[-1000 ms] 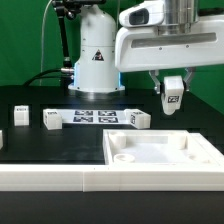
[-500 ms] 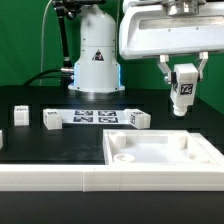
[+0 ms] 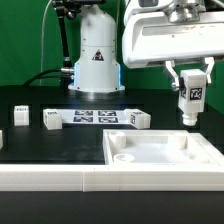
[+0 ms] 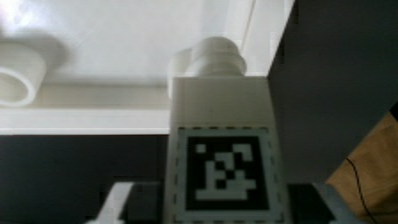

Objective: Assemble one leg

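Swinging over toward the exterior view's right since a second ago, the arm has carried the leg higher and turned it from a slant to standing straight up and down.

Biggest thing in front of me is the black table. The flat white tabletop lies on its near side. Behind that stands the robot's white base.

The marker board lies flat further back on the table. Three spare posts lie in the same row: two off the board's end on the exterior view's left, and one at its other end.

The gripper is clamped on the leg's upper part, a finger on each side. The rest hangs straight down below the fingers, tag facing the exterior camera. The leg is clear of the table, above the tabletop's far edge, near the corner on the exterior view's right.

From the wrist view, the leg runs away from the camera. Its narrow round tip shows against the tabletop's rim. A round socket sits well apart from that tip.
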Action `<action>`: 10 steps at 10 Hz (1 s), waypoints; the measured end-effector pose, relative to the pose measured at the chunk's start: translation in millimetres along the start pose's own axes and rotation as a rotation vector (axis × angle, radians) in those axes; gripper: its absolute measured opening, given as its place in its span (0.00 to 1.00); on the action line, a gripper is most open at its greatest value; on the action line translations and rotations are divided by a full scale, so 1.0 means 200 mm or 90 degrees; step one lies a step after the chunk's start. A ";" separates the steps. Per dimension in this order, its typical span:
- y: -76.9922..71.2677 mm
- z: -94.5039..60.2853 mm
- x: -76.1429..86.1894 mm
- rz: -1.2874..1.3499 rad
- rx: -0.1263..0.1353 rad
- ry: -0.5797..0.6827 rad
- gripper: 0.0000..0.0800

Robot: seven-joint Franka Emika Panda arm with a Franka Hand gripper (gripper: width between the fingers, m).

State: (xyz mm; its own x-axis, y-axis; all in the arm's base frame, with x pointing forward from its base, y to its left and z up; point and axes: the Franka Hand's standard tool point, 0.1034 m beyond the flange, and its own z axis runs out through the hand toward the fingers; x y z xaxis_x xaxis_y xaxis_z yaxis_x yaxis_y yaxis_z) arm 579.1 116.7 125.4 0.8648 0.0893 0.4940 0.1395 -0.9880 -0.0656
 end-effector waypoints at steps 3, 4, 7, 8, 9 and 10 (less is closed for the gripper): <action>0.03 0.08 0.10 -0.057 0.000 0.001 0.37; 0.02 0.08 0.09 -0.057 0.000 0.001 0.37; 0.02 0.08 0.09 -0.057 0.001 0.000 0.37; 0.03 0.09 0.09 -0.062 0.000 -0.001 0.37; 0.07 0.12 0.09 -0.082 -0.003 -0.003 0.37; 0.09 0.15 0.11 -0.081 -0.004 -0.001 0.37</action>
State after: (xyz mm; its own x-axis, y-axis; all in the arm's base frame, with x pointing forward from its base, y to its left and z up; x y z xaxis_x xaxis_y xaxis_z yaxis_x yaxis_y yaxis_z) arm 615.0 104.7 109.6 0.8410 0.2146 0.4966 0.2451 -0.9695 0.0038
